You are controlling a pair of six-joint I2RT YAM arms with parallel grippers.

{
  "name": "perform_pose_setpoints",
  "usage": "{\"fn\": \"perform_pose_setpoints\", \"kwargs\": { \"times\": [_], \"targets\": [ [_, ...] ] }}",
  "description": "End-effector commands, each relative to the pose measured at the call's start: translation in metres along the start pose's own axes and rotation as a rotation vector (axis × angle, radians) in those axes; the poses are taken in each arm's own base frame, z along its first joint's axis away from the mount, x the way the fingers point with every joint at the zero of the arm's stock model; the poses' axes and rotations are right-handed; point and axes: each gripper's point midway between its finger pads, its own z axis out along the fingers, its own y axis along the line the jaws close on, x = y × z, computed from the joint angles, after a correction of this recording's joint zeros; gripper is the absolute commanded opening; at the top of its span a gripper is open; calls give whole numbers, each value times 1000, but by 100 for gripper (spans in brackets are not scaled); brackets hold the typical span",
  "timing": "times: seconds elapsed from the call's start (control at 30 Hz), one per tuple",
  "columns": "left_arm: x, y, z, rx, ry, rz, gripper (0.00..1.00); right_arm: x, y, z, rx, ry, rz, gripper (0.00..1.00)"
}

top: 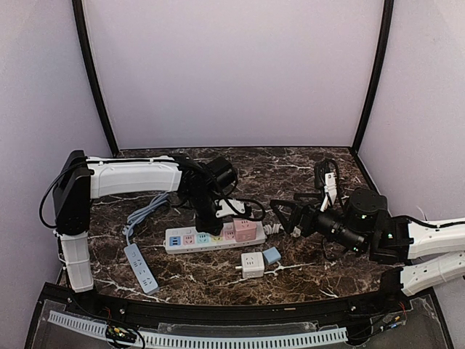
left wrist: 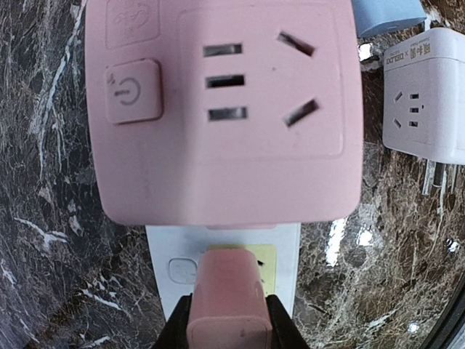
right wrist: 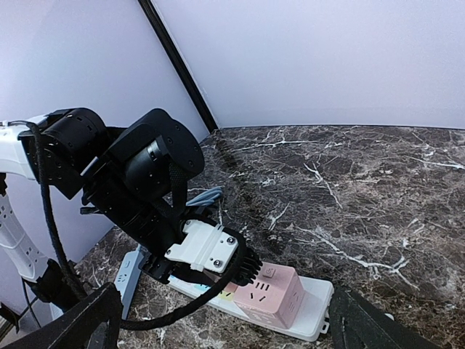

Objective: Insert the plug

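Left hand point(left wrist: 229, 329): clenched on pink plug point(left wrist: 229, 294), held over power strip point(left wrist: 287, 247), presumably for socket alignment.
Right hand point(top: 289, 217): released, positioned aside, likely to avoid obstruction.

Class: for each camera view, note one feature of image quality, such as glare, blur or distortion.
Left wrist: wide-angle bulge swells the pink adapter; glare spots dot the marble table. Right wrist: the right claw looms dark and soft at the bottom corners. Top external: even light, faint shadows.
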Motion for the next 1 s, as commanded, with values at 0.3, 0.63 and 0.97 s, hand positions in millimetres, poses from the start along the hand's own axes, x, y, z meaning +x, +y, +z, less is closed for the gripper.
{"fn": "perform_pose_setpoints", "kwargs": {
  "times": [0.3, 0.63, 0.97],
  "targets": [
    [14, -6, 28, 25, 38, -29, 1, -9, 4, 1, -16, -29, 5, 99],
    [27, -14, 38, 54, 52, -14, 1, -10, 5, 0, -20, -32, 6, 99],
    [26, -10, 43, 56, 45, -45, 1, -10, 5, 0, -21, -33, 3, 99]
  ]
}}
